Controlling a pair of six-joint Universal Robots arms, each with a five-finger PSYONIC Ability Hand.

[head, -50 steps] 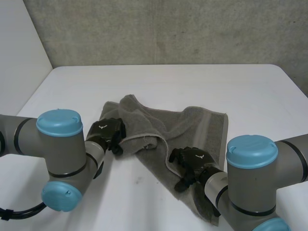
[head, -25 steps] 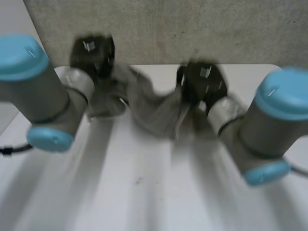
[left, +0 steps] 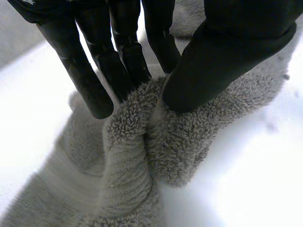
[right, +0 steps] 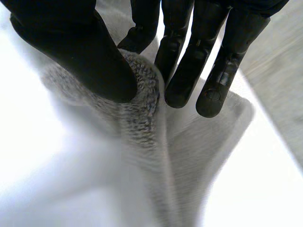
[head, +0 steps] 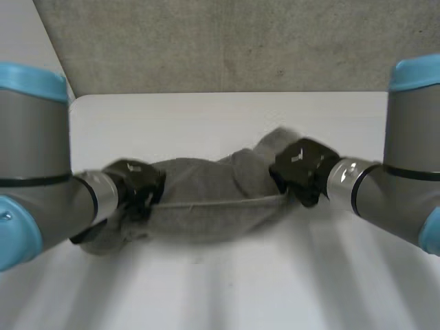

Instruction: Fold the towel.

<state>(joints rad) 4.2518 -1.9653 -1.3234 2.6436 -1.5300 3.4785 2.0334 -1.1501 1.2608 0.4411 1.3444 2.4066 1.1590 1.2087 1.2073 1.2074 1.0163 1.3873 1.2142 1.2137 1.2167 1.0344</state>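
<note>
Left hand (head: 134,184) and right hand (head: 300,165) each pinch an end of the grey towel (head: 206,199), stretched over the tabletop (head: 206,117).

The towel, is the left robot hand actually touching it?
Touching. The left wrist view shows the left robot hand pinching a bunched fold of the towel between its thumb and fingers.

My towel (head: 206,206) is plain grey terry, with a ribbed band (left: 125,182) woven across it. My left robot hand (head: 134,184) and right robot hand (head: 302,163) are black. The bench (head: 227,282) under the towel is white; the wall (head: 227,41) behind the towel is mottled grey concrete.
</note>
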